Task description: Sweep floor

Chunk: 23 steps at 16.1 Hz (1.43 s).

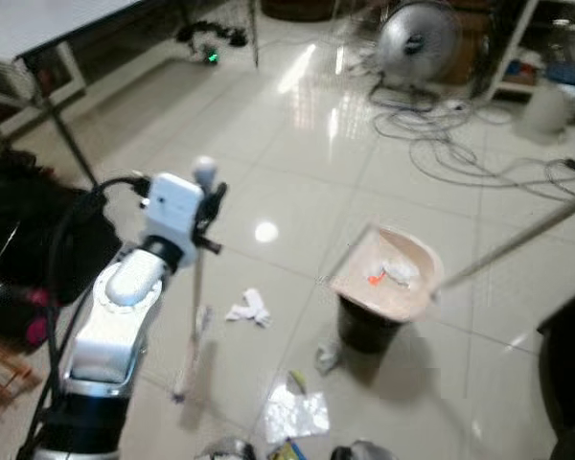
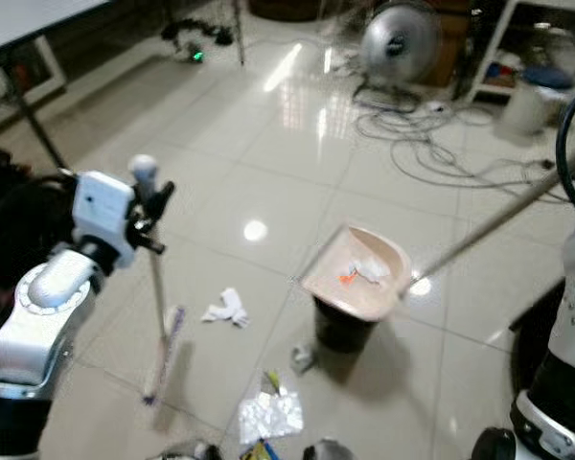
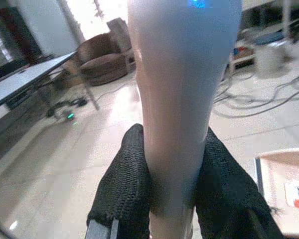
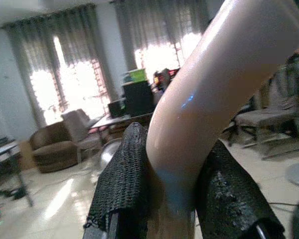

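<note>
My left gripper (image 1: 209, 206) is shut on the top of a pale broom handle (image 1: 196, 287). The broom head (image 1: 184, 379) rests on the tiled floor below it. In the left wrist view the black fingers (image 3: 124, 189) clamp that handle. My right gripper (image 4: 174, 199) is shut on the long handle (image 1: 517, 240) of a pink dustpan (image 1: 412, 251). The dustpan, with white paper and a red scrap in it, hangs tilted over a black bin. On the floor lie a crumpled white paper (image 1: 249, 309), a clear wrapper (image 1: 295, 414) and a small scrap (image 1: 326, 359).
A floor fan (image 1: 417, 38) and loose cables (image 1: 460, 134) lie at the back. A table's legs (image 1: 67, 134) and a black bag (image 1: 29, 240) are on the left. A dark object (image 1: 570, 364) stands at the right edge, a white bucket (image 1: 546, 105) behind it.
</note>
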Available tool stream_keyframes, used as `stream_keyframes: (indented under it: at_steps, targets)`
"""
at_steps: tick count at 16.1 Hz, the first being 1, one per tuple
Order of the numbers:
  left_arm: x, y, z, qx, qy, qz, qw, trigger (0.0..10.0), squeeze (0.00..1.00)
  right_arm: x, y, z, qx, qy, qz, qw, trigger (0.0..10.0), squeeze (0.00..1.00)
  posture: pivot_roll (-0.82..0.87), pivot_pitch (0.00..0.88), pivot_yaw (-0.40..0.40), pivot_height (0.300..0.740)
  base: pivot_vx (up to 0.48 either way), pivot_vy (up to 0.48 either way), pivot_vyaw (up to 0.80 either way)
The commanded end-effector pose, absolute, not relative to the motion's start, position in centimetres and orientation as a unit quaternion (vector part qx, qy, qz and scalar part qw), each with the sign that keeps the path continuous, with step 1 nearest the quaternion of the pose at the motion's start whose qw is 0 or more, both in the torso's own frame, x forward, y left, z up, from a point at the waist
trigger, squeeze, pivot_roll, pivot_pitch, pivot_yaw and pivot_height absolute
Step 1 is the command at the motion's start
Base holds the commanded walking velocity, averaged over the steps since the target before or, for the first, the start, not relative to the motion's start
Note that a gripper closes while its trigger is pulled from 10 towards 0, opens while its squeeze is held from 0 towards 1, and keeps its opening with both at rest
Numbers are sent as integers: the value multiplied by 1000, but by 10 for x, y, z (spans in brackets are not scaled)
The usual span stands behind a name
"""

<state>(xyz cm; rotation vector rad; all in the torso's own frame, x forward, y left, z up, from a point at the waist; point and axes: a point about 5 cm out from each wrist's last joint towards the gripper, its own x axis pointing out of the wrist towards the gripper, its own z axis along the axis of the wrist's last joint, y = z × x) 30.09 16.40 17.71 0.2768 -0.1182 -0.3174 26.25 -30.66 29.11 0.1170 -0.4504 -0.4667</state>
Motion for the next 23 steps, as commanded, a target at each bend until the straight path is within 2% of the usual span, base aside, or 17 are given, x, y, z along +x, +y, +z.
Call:
stream_keyframes:
  at_steps: [1,3,6,13,20,23]
  targets:
    - [301,167,185,151,-77,-152,974,10000,0,259,-302,304,55,-252,-219,941,10000,0,-15,72,27,740,0,-398,0]
    - [302,173,180,129,-48,-143,980,10000,0,261,-299,304,54,-250,-211,943,10000,0,-13,74,24,740,0,240,0]
    - [303,179,181,135,-47,-125,982,10000,0,262,-298,305,53,-250,-207,944,10000,0,-12,77,23,740,0,479,0]
    - [303,184,182,136,-44,-111,984,10000,0,268,-299,312,47,-259,-203,943,10000,0,-9,85,18,740,0,0,0]
    - [301,175,185,134,-59,-128,981,10000,0,277,-288,317,50,-269,-181,945,10000,0,-8,99,13,740,0,0,0]
    - [301,175,186,134,-60,-131,981,10000,0,274,-287,313,52,-263,-181,946,10000,0,-8,105,16,740,259,0,0]
